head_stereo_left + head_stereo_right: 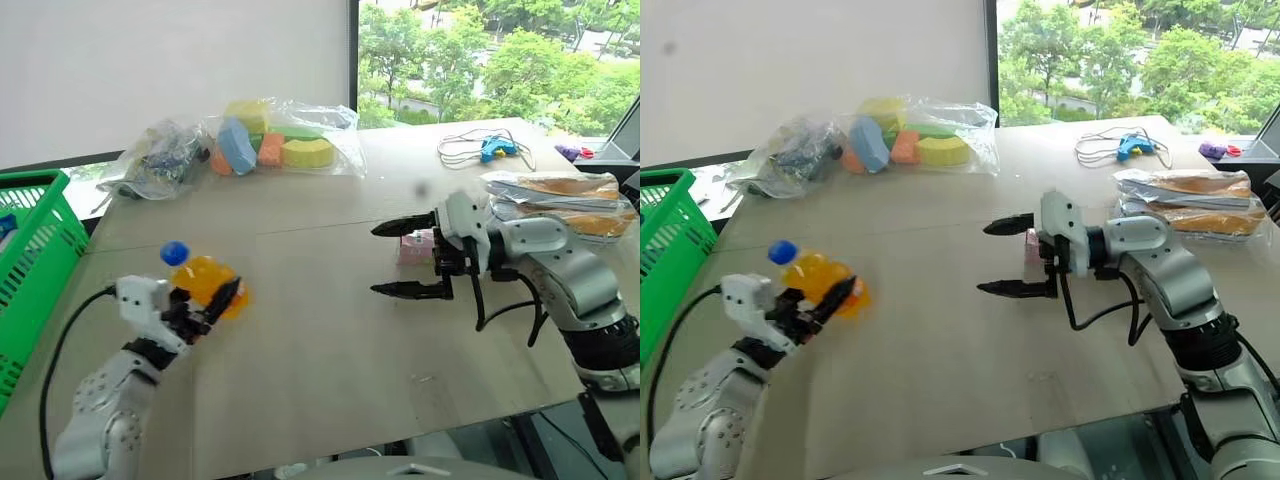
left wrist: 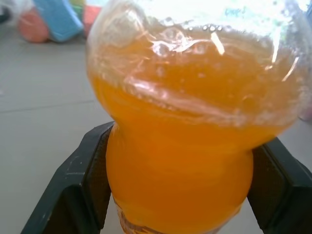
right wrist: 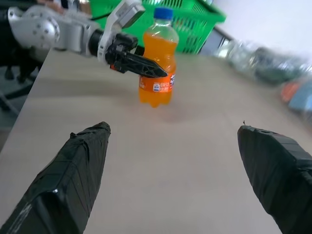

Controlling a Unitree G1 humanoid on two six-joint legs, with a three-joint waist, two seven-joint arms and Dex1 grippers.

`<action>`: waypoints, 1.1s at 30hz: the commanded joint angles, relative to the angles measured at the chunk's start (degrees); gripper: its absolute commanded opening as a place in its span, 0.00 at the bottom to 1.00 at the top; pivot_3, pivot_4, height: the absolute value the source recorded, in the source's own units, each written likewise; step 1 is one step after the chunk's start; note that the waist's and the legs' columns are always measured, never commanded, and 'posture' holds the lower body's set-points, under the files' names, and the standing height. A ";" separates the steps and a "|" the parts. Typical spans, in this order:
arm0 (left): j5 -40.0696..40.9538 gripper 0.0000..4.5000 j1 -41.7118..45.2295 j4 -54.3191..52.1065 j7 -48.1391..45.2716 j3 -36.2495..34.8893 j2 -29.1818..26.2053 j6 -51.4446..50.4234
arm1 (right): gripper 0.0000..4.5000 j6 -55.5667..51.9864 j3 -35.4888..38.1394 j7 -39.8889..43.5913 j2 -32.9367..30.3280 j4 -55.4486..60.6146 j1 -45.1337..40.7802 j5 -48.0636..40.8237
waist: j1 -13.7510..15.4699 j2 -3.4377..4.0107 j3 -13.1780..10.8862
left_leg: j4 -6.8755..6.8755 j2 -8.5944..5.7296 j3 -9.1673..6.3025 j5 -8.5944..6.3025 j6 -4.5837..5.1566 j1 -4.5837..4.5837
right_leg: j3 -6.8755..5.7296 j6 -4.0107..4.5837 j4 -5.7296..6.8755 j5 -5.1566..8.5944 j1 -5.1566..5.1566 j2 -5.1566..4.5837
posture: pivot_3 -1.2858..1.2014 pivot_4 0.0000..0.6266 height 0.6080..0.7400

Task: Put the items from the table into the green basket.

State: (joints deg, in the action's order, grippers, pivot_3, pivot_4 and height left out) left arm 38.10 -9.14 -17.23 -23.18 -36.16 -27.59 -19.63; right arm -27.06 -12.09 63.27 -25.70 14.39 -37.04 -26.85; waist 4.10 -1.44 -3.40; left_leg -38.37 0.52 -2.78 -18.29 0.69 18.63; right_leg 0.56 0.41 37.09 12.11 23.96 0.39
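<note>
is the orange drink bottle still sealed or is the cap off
Cap on: the blue cap sits on the neck of the orange drink bottle, held upright in the left claw. Whether the seal is unbroken, cannot tell.

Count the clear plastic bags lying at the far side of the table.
2: the bag of colourful foam shapes at the table's far edge, and the bag of dark bits touching it on its left. Another may be hidden behind them.

Left of the bottle (image 1: pixel 205 280): the basket (image 1: pixel 35 260). Behind the bottle, on the table (image 1: pixel 320 350): the bags (image 1: pixel 240 145). Right of the bottle: the box (image 1: pixel 415 246), then the plastic-wrapped packs.
</note>
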 commanded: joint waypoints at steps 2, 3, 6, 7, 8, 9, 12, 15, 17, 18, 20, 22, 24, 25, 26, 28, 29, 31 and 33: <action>0.55 0.66 8.47 1.13 13.50 -14.63 -9.28 -3.36 | 1.00 -3.06 -1.64 -9.34 7.35 -3.65 -7.68 2.73 | 0.69 -0.12 0.11 | 0.02 0.03 -0.41 0.03 -0.05 0.02 | -0.35 0.13 0.00 -0.04 0.00 0.09 | 0.63 0.00 1.00; 0.39 0.66 10.32 3.31 14.75 -16.67 -12.16 -4.53 | 1.00 -4.02 -2.08 -11.37 9.48 -5.20 -9.77 3.34 | 1.09 -0.10 0.09 | 0.08 -0.02 -0.50 0.12 -0.21 0.03 | -0.44 0.32 0.01 -0.11 -0.01 0.03 | 0.63 0.00 1.00; -2.46 0.66 15.05 11.99 15.34 -19.81 -21.62 -5.60 | 1.00 -9.05 -3.38 -18.12 17.94 -10.62 -18.55 4.75 | 1.53 -0.11 0.09 | 0.14 -0.15 -0.62 0.33 -0.61 0.14 | -0.65 0.42 0.21 -0.08 0.16 -0.04 | 0.63 0.00 1.00; -4.47 0.66 15.77 15.59 14.79 -19.51 -24.62 -5.22 | 1.00 -9.15 -3.36 -19.68 20.45 -12.36 -20.75 5.25 | 1.57 -0.13 0.09 | 0.17 -0.19 -0.63 0.39 -0.71 0.22 | -0.73 0.44 0.27 -0.07 0.27 -0.03 | 0.64 0.00 1.00; -6.15 0.66 16.50 19.37 13.84 -19.02 -27.05 -4.39 | 1.00 -10.26 -3.74 -20.03 22.14 -13.87 -22.40 5.32 | 1.67 -0.08 0.07 | 0.23 -0.23 -0.64 0.48 -0.86 0.25 | -0.78 0.47 0.35 -0.05 0.34 0.02 | 0.64 0.00 1.00; -7.44 0.66 17.21 22.96 12.64 -18.43 -29.05 -3.41 | 1.00 -10.51 -4.38 -20.08 23.28 -15.16 -23.62 5.88 | 1.86 -0.02 0.05 | 0.36 -0.31 -0.63 0.55 -0.99 0.23 | -0.86 0.50 0.35 -0.03 0.34 0.02 | 0.64 0.00 1.00; -11.30 0.66 20.15 35.51 8.36 -16.25 -34.53 2.05 | 1.00 -10.99 -4.77 -20.50 26.84 -20.57 -28.52 6.63 | 2.63 -0.30 0.24 | 0.70 -0.47 -0.61 0.59 -1.07 0.17 | -1.00 0.49 0.22 0.01 0.30 -0.21 | 0.63 0.00 1.00; -15.35 0.66 23.47 48.77 5.50 -12.73 -38.62 8.05 | 1.00 -10.85 -4.80 -18.76 28.86 -23.56 -31.88 6.23 | 3.13 -0.53 0.35 | 0.84 -0.50 -0.65 0.67 -1.19 0.29 | -1.11 0.40 -0.13 0.05 0.28 -0.24 | 0.63 0.00 1.00; -17.84 0.66 25.54 56.22 3.90 -10.23 -40.74 12.16 | 1.00 -10.54 -5.33 -16.73 29.12 -23.92 -32.48 5.86 | 3.25 -0.79 0.44 | 0.92 -0.50 -0.76 0.67 -1.20 0.30 | -1.19 0.40 -0.20 0.05 0.25 -0.33 | 0.63 0.00 1.00; -18.61 0.66 27.09 60.11 3.53 -9.07 -41.72 13.06 | 1.00 -10.16 -5.88 -15.27 28.93 -23.56 -32.41 5.76 | 3.16 -0.97 0.52 | 0.96 -0.51 -0.82 0.67 -1.21 0.32 | -1.25 0.41 -0.24 0.04 0.25 -0.35 | 0.63 0.00 1.00; -20.31 0.66 30.20 67.62 2.50 -6.30 -43.47 14.61 | 1.00 -10.28 -6.29 -13.13 28.61 -22.68 -31.95 5.29 | 3.07 -1.15 0.60 | 0.99 -0.50 -0.93 0.68 -1.27 0.38 | -1.32 0.48 -0.25 -0.01 0.27 -0.40 | 0.63 0.00 1.00; -19.42 0.66 33.10 73.27 -1.57 -5.56 -44.56 14.42 | 1.00 -10.37 -5.76 -13.14 28.98 -22.90 -31.92 5.26 | 2.95 -1.22 0.62 | 1.00 -0.48 -0.95 0.66 -1.32 0.41 | -1.35 0.48 -0.25 -0.01 0.30 -0.42 | 0.63 0.00 1.00; -18.11 0.77 35.15 76.45 -5.61 -5.51 -45.31 13.79 | 1.00 -10.33 -5.02 -13.93 29.55 -23.43 -32.13 5.36 | 2.86 -1.25 0.64 | 1.01 -0.46 -0.94 0.65 -1.33 0.44 | -1.35 0.49 -0.22 -0.01 0.35 -0.44 | 0.63 0.00 1.00; -18.67 0.90 35.64 77.45 -6.02 -4.85 -45.69 14.43 | 1.00 -10.40 -4.64 -14.33 29.78 -23.65 -32.31 5.32 | 2.83 -1.26 0.65 | 1.01 -0.45 -0.94 0.65 -1.34 0.48 | -1.36 0.49 -0.20 -0.01 0.41 -0.44 | 0.63 0.00 1.00; -19.32 0.99 36.17 77.89 -5.38 -4.35 -45.88 15.38 | 1.00 -10.20 -4.30 -14.79 29.98 -23.90 -32.51 5.43 | 2.80 -1.32 0.68 | 1.01 -0.45 -0.94 0.66 -1.35 0.54 | -1.36 0.49 -0.16 -0.01 0.47 -0.44 | 0.63 0.00 1.00; -19.52 0.99 37.60 77.15 -3.79 -4.08 -45.76 17.09 | 1.00 -9.53 -3.92 -15.54 30.24 -24.20 -32.57 5.88 | 2.78 -1.37 0.72 | 0.98 -0.42 -0.97 0.73 -1.48 0.91 | -1.34 0.51 -0.03 -0.03 0.87 -0.53 | 0.63 0.00 1.00; -19.31 0.99 38.11 75.83 -3.71 -4.03 -45.40 17.57 | 1.00 -9.21 -3.87 -15.84 30.21 -24.15 -32.39 6.16 | 2.80 -1.37 0.72 | 0.97 -0.42 -0.98 0.75 -1.51 0.98 | -1.34 0.52 -0.01 -0.04 0.95 -0.56 | 0.63 0.00 1.00; -18.90 0.99 37.88 70.43 -5.01 -3.27 -43.84 17.33 | 1.00 -8.44 -3.78 -16.14 29.76 -23.39 -31.57 6.58 | 2.85 -1.38 0.73 | 0.97 -0.42 -0.98 0.78 -1.56 1.14 | -1.28 0.53 0.15 -0.04 1.16 -0.62 | 0.63 0.00 1.00; -15.86 0.99 36.02 58.96 -8.03 -2.32 -40.53 11.92 | 1.00 -7.74 -3.07 -15.85 28.27 -21.42 -29.82 6.35 | 3.08 -1.39 0.73 | 0.97 -0.42 -0.99 0.80 -1.60 1.19 | -1.20 0.53 0.36 -0.04 1.27 -0.69 | 0.63 0.00 1.00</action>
State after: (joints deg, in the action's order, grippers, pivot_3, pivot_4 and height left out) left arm 19.51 27.21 51.73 -28.70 -39.77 -69.13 -5.15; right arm -36.52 -17.69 47.62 3.60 -9.76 -67.47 -20.29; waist 7.18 -2.83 -2.66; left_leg -37.40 0.12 -3.83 -17.49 -0.93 19.83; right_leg -0.65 0.95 37.50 12.07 25.24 -0.33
